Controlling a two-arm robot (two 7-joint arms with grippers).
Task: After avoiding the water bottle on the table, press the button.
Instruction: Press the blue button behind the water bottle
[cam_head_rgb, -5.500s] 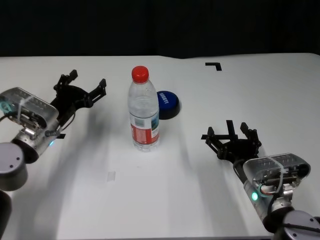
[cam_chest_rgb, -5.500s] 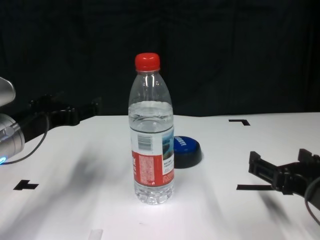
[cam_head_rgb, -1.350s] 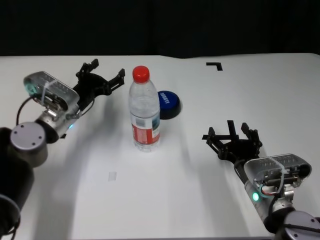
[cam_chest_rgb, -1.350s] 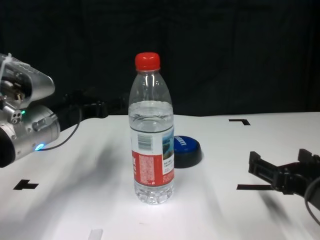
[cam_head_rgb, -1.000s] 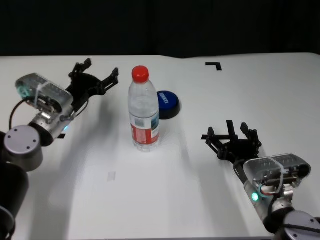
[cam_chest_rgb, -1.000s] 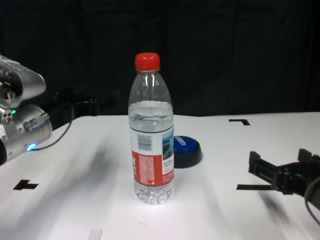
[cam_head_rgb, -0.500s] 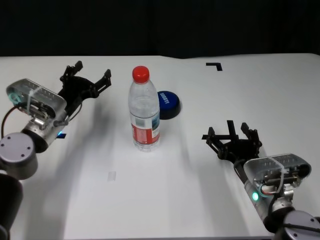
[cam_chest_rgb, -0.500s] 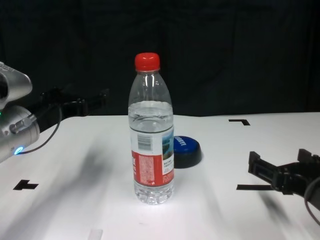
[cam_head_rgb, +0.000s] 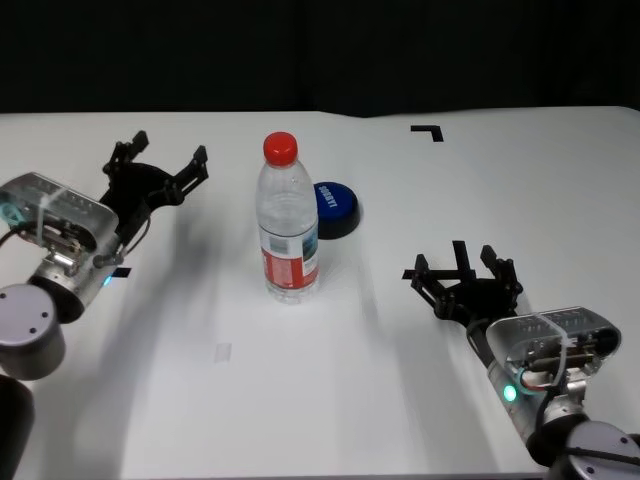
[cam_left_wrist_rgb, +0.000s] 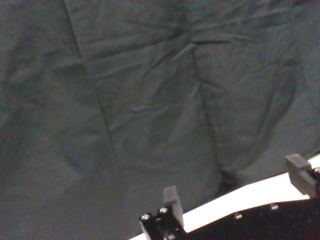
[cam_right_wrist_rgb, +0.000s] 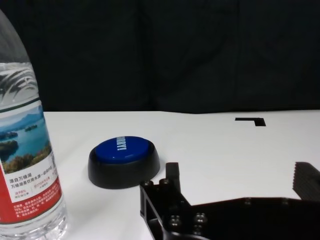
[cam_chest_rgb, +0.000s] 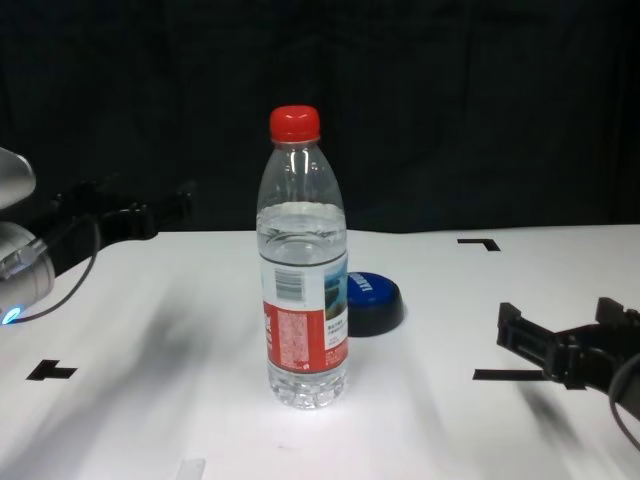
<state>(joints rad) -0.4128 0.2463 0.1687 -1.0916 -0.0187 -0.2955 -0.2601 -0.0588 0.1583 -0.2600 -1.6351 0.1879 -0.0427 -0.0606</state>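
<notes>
- The button is seen on the table, toward the far middle of the white top, its blue dome with white lettering set on a dark base.
- The water bottle is stood upright just in front of the button and slightly to its left; in the chest view its body overlaps the button's left edge, and whether the two touch cannot be made out.
- In the right wrist view the button is shown beside the water bottle, with a narrow strip of white table visible between their bases.
- The left gripper is held well to the left of the bottle, above the table's left part, with its black fingers spread apart and nothing between them.
- From the left wrist view only two fingertips of the left gripper are caught, wide apart, against a dark curtain; neither bottle nor button is shown there.
- The right gripper is parked low over the table's right near part, well apart from the button, its fingers likewise spread and empty.
- Black tape marks are seen on the table, one corner-shaped mark lying beyond the button to the right.
</notes>
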